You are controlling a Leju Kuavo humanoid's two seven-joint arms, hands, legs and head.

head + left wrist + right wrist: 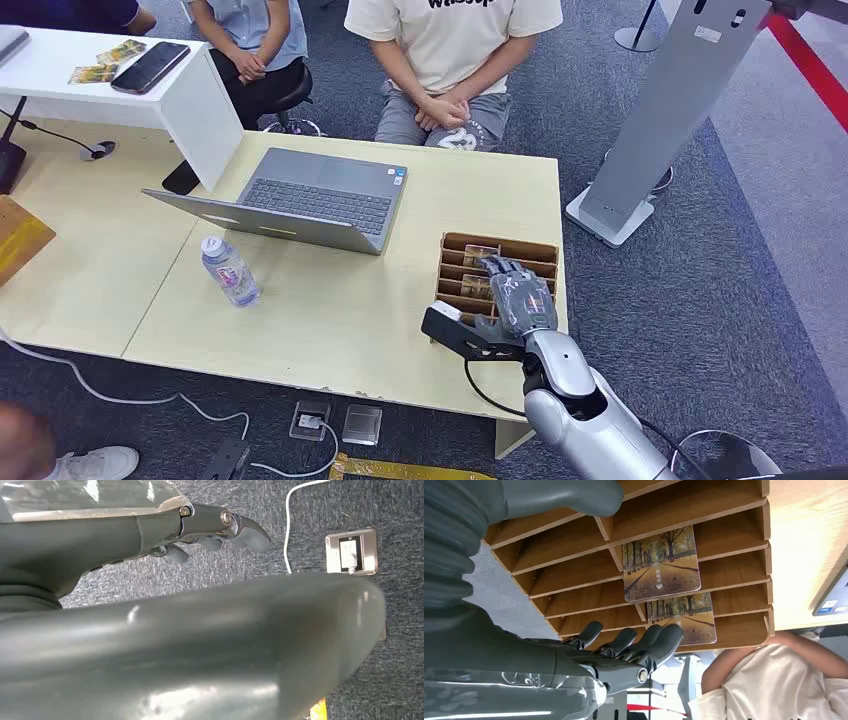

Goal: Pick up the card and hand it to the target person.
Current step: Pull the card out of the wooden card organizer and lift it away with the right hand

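Two cards printed with an autumn tree avenue stand in a wooden slotted rack [540,250] at the table's right end. In the right wrist view one card [661,562] sits two slots nearer than the other card [689,620]. My right hand [518,297] hovers over the rack, fingers [634,645] extended just short of the cards and thumb [559,497] apart, holding nothing. My left hand [215,527] hangs over the carpet with loose, empty fingers. A person in a beige shirt [455,40] sits behind the table, hands clasped.
An open laptop [300,200] and a water bottle [230,270] stand on the table left of the rack. A second seated person [250,40] is at the back left beside a white riser with a phone [150,67]. A grey kiosk stand [680,110] rises at right.
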